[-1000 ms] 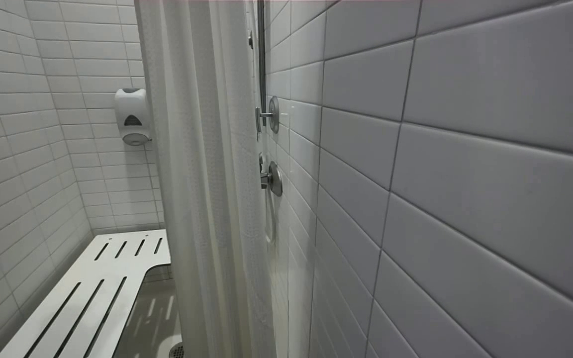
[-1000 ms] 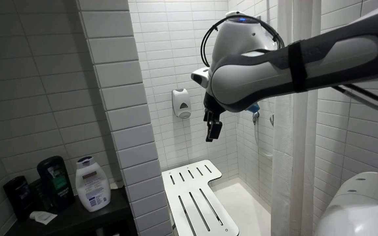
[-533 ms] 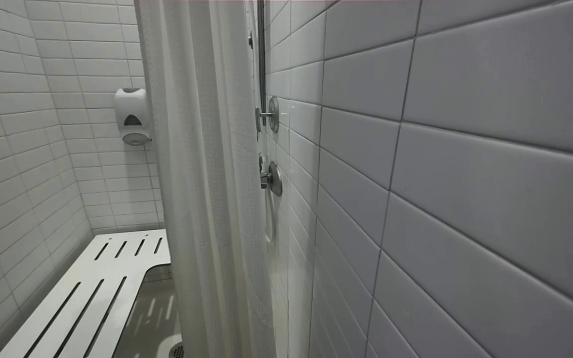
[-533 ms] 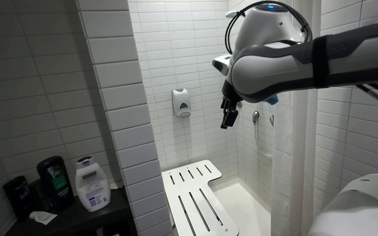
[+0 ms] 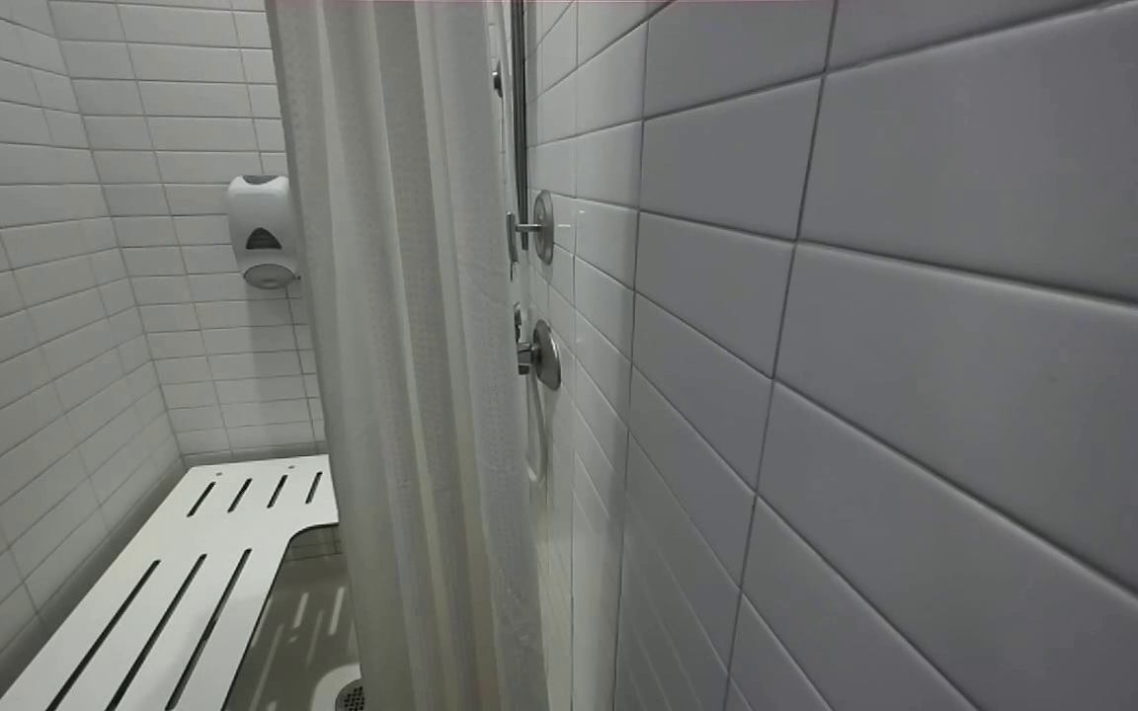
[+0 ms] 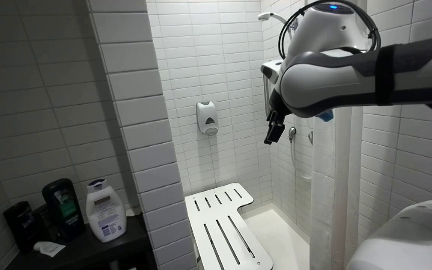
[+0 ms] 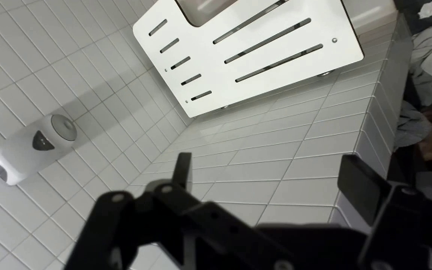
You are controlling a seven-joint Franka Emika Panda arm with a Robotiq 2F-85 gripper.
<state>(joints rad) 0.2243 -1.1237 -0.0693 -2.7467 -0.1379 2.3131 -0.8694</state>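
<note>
Slotted seat [image 7: 253, 60], quantity one: located below the claw [image 7: 270, 183], well apart from it. In the wrist view it lies ahead of the claw, toward the top edge, its long axis set obliquely, rising from left to right. In both exterior views this axis extends outward from the back wall [image 6: 227, 157]. Only one arm [image 6: 328, 86] is present; no nearer-arm selection applies. Claw state: jaws spread wide, nothing between them, no contact visible.

Inventory, referenced to the claw in an exterior view:
- Soap dispenser [image 6: 207, 118], one: left, upright on the back wall, well apart. Which of the seat and the dispenser is nearer the claw cannot be established with certainty.
- Shower head [image 6: 264, 16], one: above.
- Curtain [image 6: 328, 187], one: right and lower.
- Counter [image 6: 135, 234], one: lower left, well apart; carries one white bottle [image 6: 106, 213], three dark containers [image 6: 65, 206] (one partly hidden) and one small white tube [image 6: 49, 248].
- Slots [image 7: 279, 63] in the seat: five short, three long.
</note>
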